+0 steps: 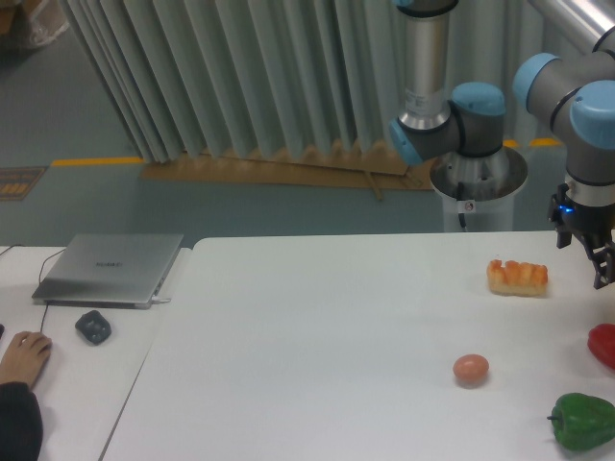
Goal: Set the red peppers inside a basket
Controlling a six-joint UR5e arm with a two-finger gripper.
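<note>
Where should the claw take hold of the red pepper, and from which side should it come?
Probably from above, closing across the rounded body of the red pepper. It lies on the table, half cut off by the picture's right edge, so its stem cannot be seen. The claw hangs well above it.

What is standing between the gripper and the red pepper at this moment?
Nothing visible. The gripper hangs at the right edge of the view, above the red pepper, with only bare table between them. The egg and green pepper lie off to the side.
</note>
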